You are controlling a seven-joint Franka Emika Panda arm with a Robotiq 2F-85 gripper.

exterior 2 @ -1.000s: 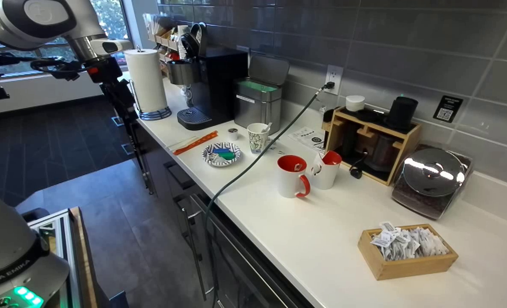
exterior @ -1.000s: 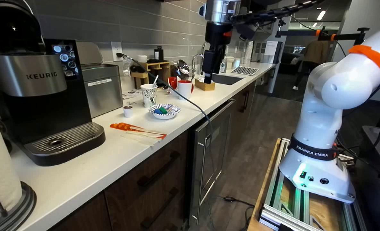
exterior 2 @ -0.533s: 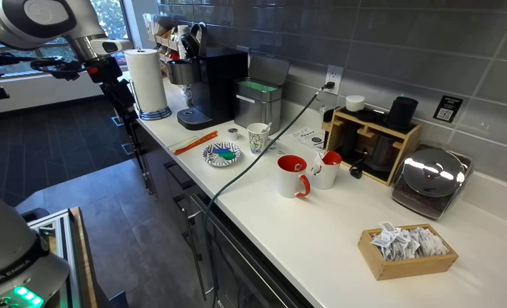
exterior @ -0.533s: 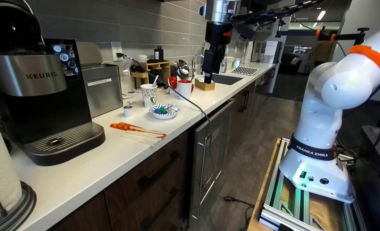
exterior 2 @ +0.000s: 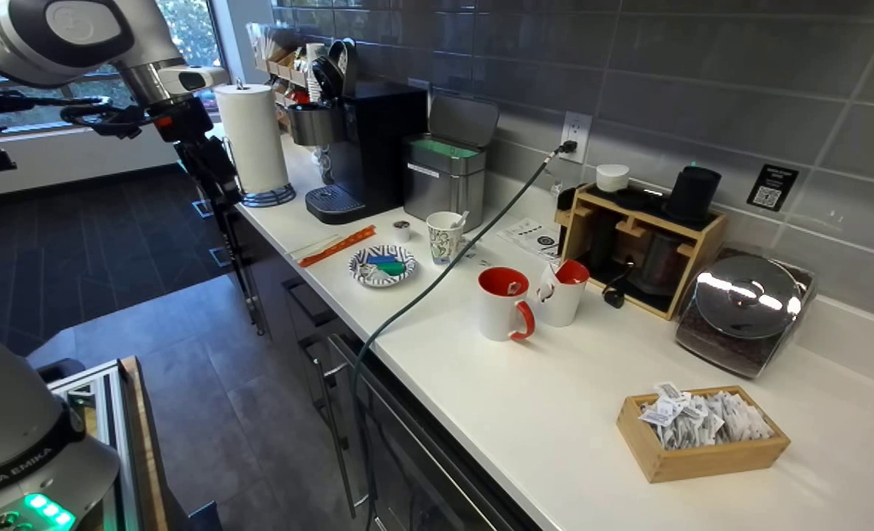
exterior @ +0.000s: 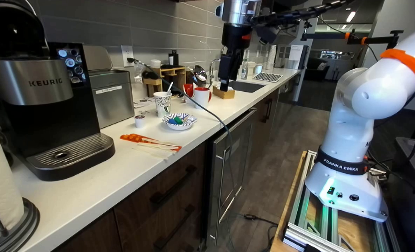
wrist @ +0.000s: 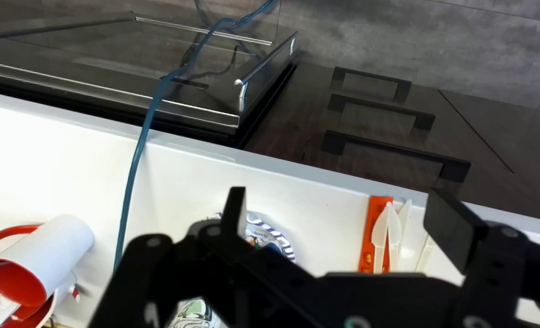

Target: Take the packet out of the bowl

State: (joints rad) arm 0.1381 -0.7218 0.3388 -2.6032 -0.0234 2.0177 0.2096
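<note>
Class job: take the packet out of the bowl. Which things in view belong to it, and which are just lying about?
Job:
hand
patterned bowl
blue item, green item and whitish item in it; which one is meant, I can't tell

Just lying about:
paper cup
red-handled mug
orange strip
coffee machine
wooden box

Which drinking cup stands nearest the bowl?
The patterned paper cup with the white utensil in it; both red-lined white mugs stand farther from the bowl.
</note>
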